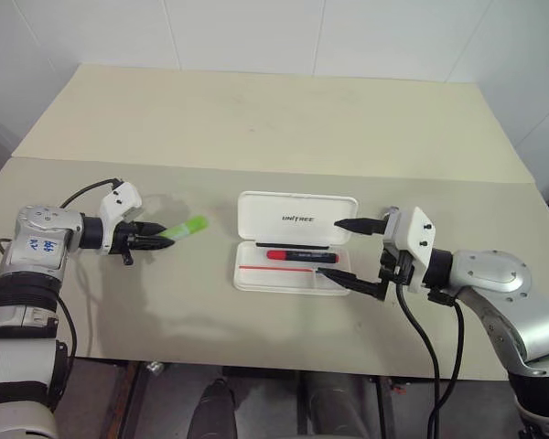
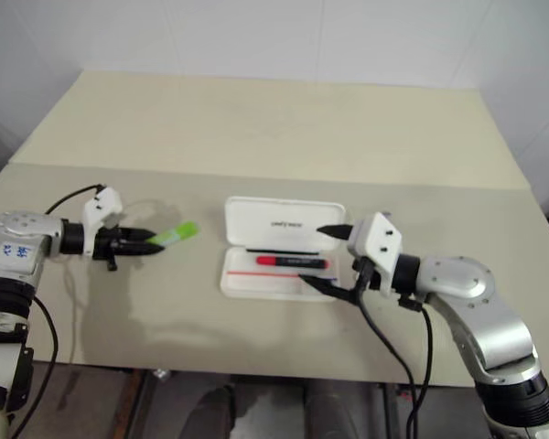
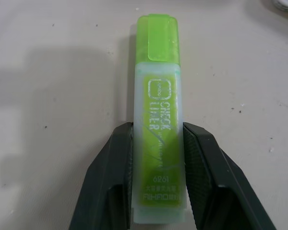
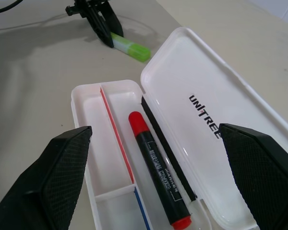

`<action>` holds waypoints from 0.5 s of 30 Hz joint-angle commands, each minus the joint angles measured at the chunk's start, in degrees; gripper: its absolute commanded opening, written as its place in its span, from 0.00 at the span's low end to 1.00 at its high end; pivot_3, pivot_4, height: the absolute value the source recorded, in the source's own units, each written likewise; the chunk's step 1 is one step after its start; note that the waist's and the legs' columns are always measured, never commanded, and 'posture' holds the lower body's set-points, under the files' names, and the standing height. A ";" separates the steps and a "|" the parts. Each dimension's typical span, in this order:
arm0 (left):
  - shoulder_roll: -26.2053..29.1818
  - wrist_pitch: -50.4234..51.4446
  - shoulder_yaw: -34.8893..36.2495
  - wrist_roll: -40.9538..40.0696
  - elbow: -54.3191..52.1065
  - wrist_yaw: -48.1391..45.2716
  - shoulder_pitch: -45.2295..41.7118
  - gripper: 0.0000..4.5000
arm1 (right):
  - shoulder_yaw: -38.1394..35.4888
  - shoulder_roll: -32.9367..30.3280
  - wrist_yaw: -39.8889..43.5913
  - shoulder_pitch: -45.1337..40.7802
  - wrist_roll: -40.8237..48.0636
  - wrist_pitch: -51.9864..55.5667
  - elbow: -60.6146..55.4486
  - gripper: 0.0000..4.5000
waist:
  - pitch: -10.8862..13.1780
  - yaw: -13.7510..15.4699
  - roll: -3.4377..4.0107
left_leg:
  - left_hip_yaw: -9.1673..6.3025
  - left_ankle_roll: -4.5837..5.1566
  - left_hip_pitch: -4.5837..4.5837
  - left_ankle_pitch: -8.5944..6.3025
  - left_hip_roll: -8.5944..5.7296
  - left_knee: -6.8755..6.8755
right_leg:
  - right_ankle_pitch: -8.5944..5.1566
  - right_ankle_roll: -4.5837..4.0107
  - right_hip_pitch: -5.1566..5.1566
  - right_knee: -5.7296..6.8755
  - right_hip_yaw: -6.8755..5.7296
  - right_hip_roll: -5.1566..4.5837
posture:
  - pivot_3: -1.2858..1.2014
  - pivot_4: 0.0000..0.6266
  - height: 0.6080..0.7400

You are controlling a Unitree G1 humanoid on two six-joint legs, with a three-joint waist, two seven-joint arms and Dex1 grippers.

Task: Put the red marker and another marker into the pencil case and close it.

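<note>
The white pencil case (image 1: pixel 256 279) lies open at the table's middle, its "UNITREE" lid (image 1: pixel 297 218) folded back flat. The red marker (image 1: pixel 297 256) rests inside the tray, lengthwise beside the red-blue stripe. To the left, the other marker, a light-green highlighter (image 1: pixel 190 226), is held off the table. My left gripper (image 1: pixel 169 235) is shut on its rear half, and a finger (image 3: pixel 113 177) presses each side. My right gripper (image 1: pixel 329 247) hovers open at the case's right end, one fingertip over the lid and one over the tray's front corner.
The beige table (image 1: pixel 256 137) has a seam across it behind the case, and its front edge runs just below my arms. A black cable (image 1: pixel 421 338) hangs from my right wrist over that edge. White walls close in the back.
</note>
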 commanded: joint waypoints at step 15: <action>-5.03 18.21 0.35 -16.92 -32.32 -7.47 -5.80 0.25 | -12.70 -1.75 7.90 8.46 7.89 -8.62 2.48 1.00 | 0.03 0.21 -0.05 | -0.02 0.01 -0.03 -0.01 0.00 0.00 | 0.11 0.23 -0.03 0.03 -0.01 0.00 | 0.52 0.24 1.00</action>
